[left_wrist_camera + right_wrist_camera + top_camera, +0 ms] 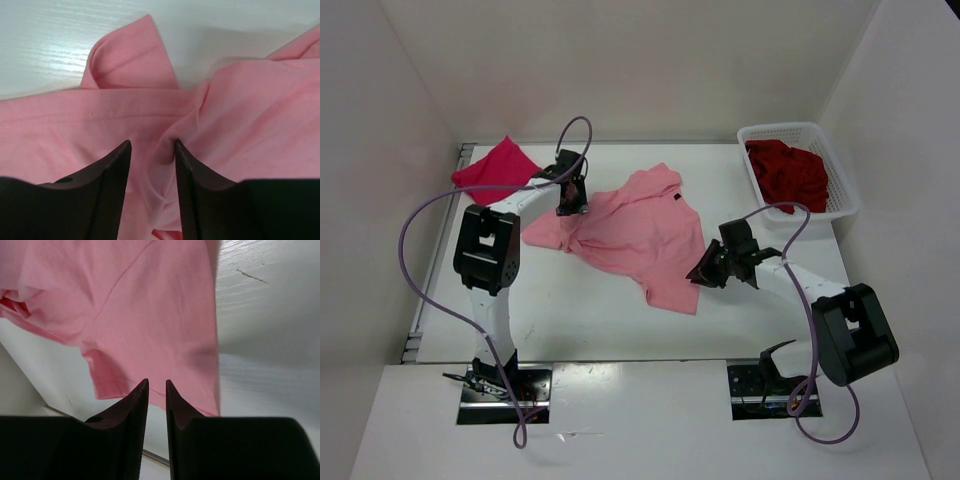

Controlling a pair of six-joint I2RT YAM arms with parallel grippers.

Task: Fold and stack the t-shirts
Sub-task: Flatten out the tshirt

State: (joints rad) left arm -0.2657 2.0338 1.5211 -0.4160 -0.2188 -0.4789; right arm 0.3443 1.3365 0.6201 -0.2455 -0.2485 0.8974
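Note:
The light salmon pink t-shirt point(630, 225) lies spread and rumpled mid-table. My left gripper point(570, 205) stands on its left part; in the left wrist view point(150, 145) the jaws are apart, straddling a ridge of the pink cloth point(150, 110), and creases run to the right fingertip. My right gripper point(700, 272) sits at the shirt's right edge; in the right wrist view point(156, 382) the jaws stand a narrow gap apart with bare table between them, their tips at the shirt's hem point(150, 315). The crimson-pink t-shirt point(498, 165) lies folded at the far left. The dark red t-shirt point(790, 175) is crumpled in the basket.
The white lattice basket point(790, 130) stands at the far right corner. White walls enclose the table at the back and both sides. The crimson-pink shirt hangs partly over the table's left edge point(440, 260).

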